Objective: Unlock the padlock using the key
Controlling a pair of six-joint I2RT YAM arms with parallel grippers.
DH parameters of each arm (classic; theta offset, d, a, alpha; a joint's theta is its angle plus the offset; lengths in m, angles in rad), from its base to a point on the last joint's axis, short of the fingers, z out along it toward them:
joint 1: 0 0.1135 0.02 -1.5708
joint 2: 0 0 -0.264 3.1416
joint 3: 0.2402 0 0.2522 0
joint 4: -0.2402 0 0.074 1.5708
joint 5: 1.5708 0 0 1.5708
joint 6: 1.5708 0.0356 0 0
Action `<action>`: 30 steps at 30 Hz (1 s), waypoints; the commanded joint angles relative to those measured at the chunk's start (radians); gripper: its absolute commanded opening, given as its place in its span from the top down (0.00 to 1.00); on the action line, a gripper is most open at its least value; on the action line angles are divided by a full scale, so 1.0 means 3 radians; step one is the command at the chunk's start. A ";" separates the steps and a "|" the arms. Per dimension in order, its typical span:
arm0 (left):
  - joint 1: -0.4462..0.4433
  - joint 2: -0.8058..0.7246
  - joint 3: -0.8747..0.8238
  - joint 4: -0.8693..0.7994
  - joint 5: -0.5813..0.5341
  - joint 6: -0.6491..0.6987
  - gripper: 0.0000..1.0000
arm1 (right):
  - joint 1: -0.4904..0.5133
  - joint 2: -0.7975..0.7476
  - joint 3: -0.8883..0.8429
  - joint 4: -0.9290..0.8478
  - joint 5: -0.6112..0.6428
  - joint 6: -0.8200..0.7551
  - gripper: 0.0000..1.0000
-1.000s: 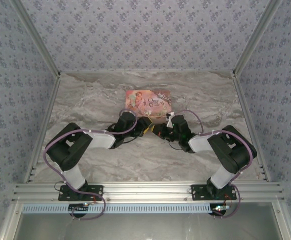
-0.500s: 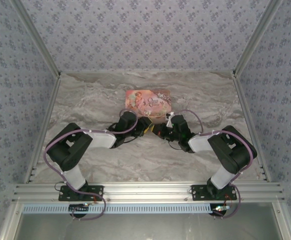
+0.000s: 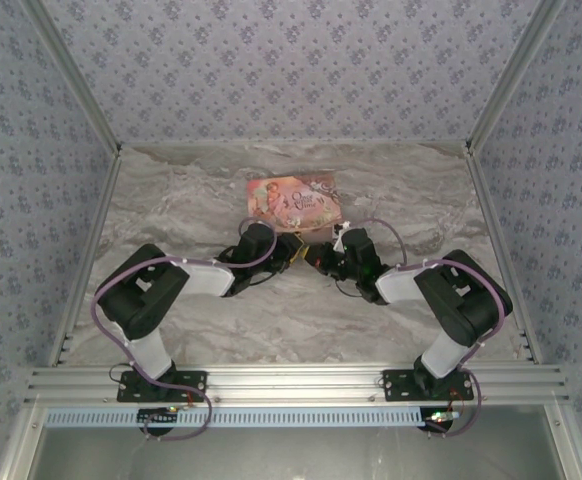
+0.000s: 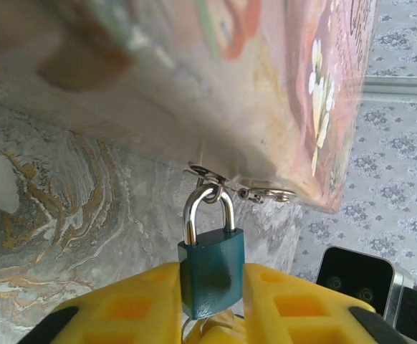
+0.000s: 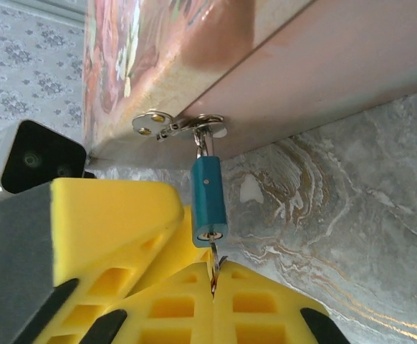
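Across the marble tabletop (image 3: 191, 200), the left arm (image 3: 146, 295) and the right arm (image 3: 461, 295) are seen drawn in tighter than a second ago, and the small gap between them at the middle has been closed. The pink box (image 3: 293, 198), at 12 o'clock from that meeting point, has been shifted too. Its right end is now swung a little toward 1 o'clock, where before it was lying square. A tug through the lock is judged the likely cause.

Now the left tool (image 4: 210, 287), brought in from 8 o'clock. It was held wider a moment back and is now clenched on the padlock (image 4: 207, 258). In the left wrist view the blue body is pinched between the yellow pads (image 4: 122, 308). The shackle (image 4: 207, 211) is at 12 o'clock, threaded through the metal clasp (image 4: 255, 193) on the box's edge. So the padlock is hung from the box and steadied from below.

The right tool (image 5: 213, 290), in from 4 o'clock, is kept clamped on the key (image 5: 213, 261). In the right wrist view the thin sliver is seen rising from 6 o'clock into the padlock's bottom face. How deep it is seated cannot be told.

What this means for the task: the body is now braced, so a twist of the key can be resisted rather than spun away. The shackle is seen closed, so the lock is judged not yet opened. The turn is what is left.
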 commanded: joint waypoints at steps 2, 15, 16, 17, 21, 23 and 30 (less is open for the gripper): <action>-0.0030 0.0144 -0.0052 -0.0169 0.0054 -0.0345 0.84 | 0.0065 0.0041 0.0078 0.0128 -0.0128 0.0045 1.00; -0.0030 0.0039 -0.0101 -0.0247 -0.0029 -0.0318 0.88 | 0.0039 0.0020 0.0037 0.0026 -0.0067 -0.0095 0.98; -0.0029 0.0037 -0.0104 -0.0246 -0.0031 -0.0317 0.85 | 0.0033 0.0021 0.0041 0.0027 -0.0063 -0.0082 1.00; -0.0030 0.0027 -0.0115 -0.0247 -0.0028 -0.0321 0.83 | 0.0033 0.0022 0.0046 0.0026 -0.0065 -0.0064 1.00; -0.0031 -0.0085 -0.0217 -0.0152 -0.0053 -0.0274 0.75 | 0.0028 0.0009 0.0059 0.0006 -0.0086 0.0012 1.00; -0.0034 -0.0210 -0.0264 -0.0211 -0.0106 -0.0189 0.66 | 0.0028 0.0011 0.0060 0.0006 -0.0097 0.0058 1.00; -0.0033 -0.0719 -0.0512 -0.0525 -0.0405 -0.0064 0.46 | 0.0090 0.0061 0.0068 0.0096 -0.0103 0.0286 1.00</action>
